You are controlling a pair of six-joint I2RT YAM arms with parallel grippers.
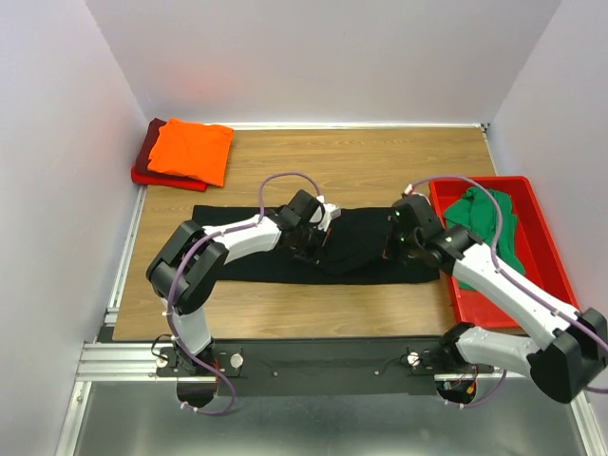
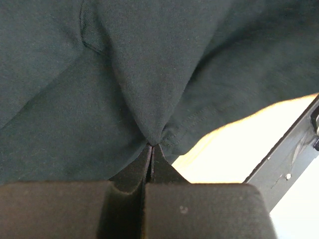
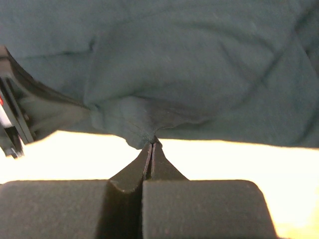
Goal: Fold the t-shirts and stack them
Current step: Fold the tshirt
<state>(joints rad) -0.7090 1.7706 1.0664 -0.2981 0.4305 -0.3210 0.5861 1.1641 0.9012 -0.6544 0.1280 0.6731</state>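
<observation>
Landmark = red bin (image 1: pixel 549 249), which sits on the desk (image 1: pixel 361 157).

- Black t-shirt (image 1: pixel 237 258): lies on the desk to the left of the bin, laid out as a long flat band. Its near end is just beside the bin's left wall and its far end is well away from it. The part nearest the bin is bunched and lifted into a hump, and the rest is flat.
- Left gripper (image 2: pixel 151 146): clenched, jaws pressed together on a small pinch of the black t-shirt. Plain bunched cloth shows right at the tips, and cloth drapes up and away from them. It's on the side of the hump farther from the bin.
- Right gripper (image 3: pixel 153 142): also clenched on a pinch of the black t-shirt, at a folded edge, with bright desk showing under the cloth. It's on the side of the hump nearer the bin, close to the bin's left wall.
- Green t-shirt (image 1: pixel 486 221): crumpled inside the bin, toward its back half.
- Orange t-shirt (image 1: pixel 193 150): folded, at the desk's back corner farthest from the bin, on top of the dark red t-shirt (image 1: pixel 152 141), which sticks out along the side away from the bin.
</observation>
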